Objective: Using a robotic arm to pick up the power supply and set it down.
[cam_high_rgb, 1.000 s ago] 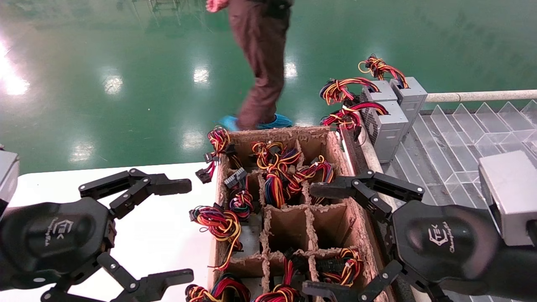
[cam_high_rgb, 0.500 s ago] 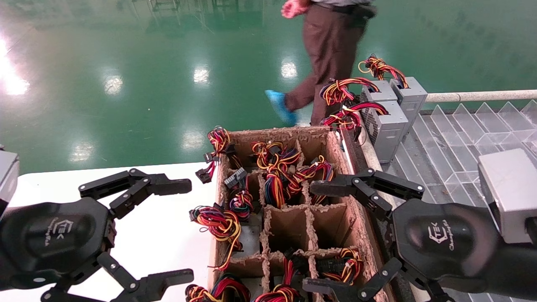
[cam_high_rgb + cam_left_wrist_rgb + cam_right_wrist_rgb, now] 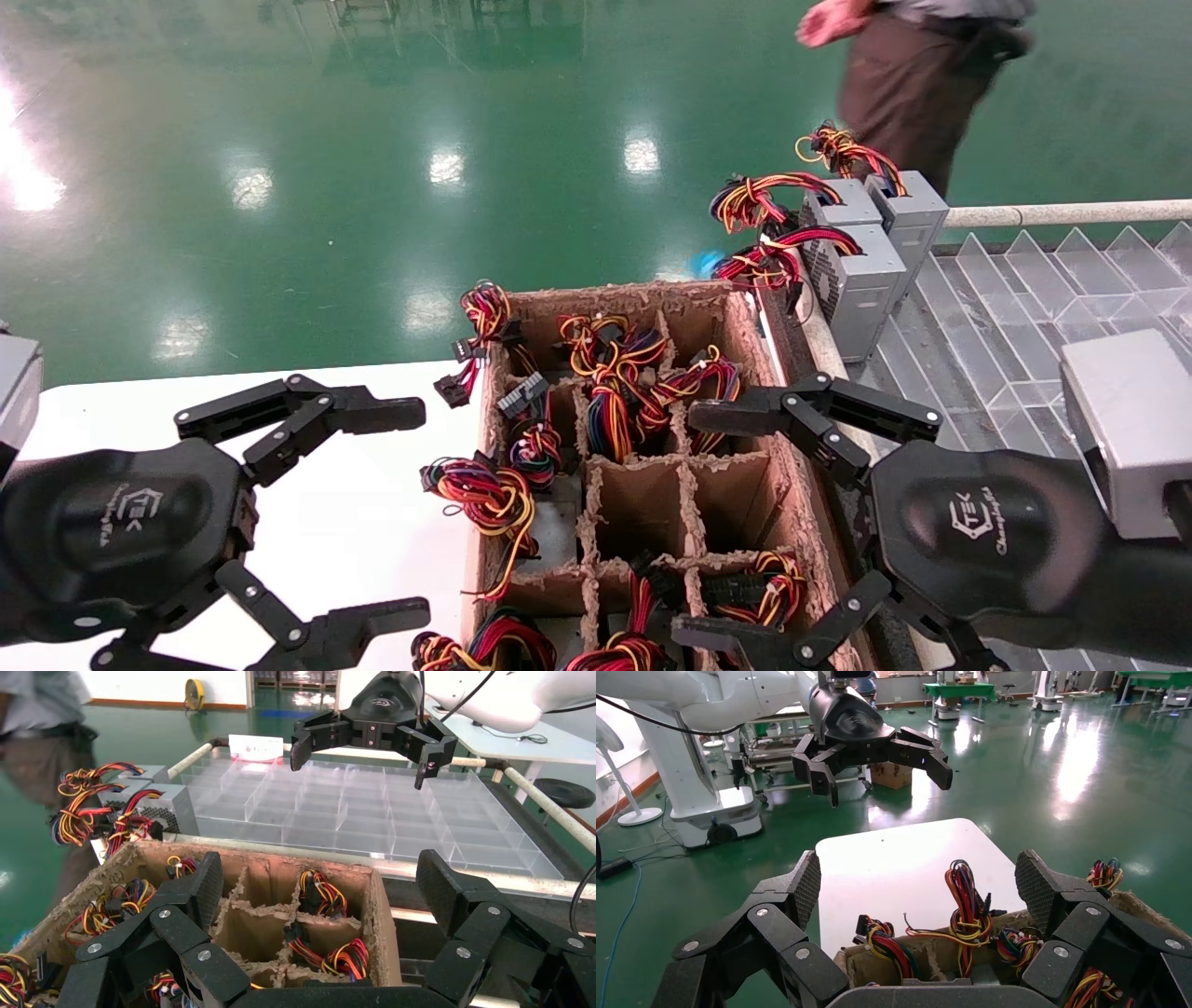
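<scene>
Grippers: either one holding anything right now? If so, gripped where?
Nothing held. The left gripper is open over the white table; the right gripper is open over the cardboard box. The power supply stands untouched beyond the box.

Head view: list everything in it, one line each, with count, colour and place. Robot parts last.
Box: one, brown cardboard with dividers, centre, beside the table.
Wire bundles: several, red, yellow, black and blue, in the box's cells and hanging over its left wall.
Power supplies: three, grey metal, wires on top, at the tray's far left corner.
Tray: one, clear plastic grid, right of the box.
Table: one, white, left of the box.
Floor: green, glossy, beyond.
Person: one, dark trousers, top right, behind the power supplies.
Left gripper: black, fingers open, above the table.
Right gripper: black, fingers open, above the box.
</scene>
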`<action>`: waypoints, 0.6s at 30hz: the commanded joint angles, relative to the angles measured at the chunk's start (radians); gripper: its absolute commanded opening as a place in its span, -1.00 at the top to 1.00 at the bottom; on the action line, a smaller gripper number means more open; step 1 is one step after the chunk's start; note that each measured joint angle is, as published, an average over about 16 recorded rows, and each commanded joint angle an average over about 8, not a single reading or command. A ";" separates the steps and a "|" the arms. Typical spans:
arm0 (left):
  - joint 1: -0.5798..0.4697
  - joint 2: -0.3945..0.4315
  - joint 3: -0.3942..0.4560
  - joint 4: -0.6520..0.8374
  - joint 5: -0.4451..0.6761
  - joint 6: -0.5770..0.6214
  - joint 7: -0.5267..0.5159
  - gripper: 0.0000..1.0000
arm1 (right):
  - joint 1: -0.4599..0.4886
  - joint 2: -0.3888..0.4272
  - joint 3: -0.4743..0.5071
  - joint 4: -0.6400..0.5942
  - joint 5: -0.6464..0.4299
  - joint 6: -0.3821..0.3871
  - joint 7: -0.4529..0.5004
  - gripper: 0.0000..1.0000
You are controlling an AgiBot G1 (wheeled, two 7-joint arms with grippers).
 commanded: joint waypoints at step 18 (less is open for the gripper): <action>0.000 0.000 0.000 0.000 0.000 0.000 0.000 -1.00 | 0.001 0.000 0.000 -0.001 0.000 0.000 0.000 -1.00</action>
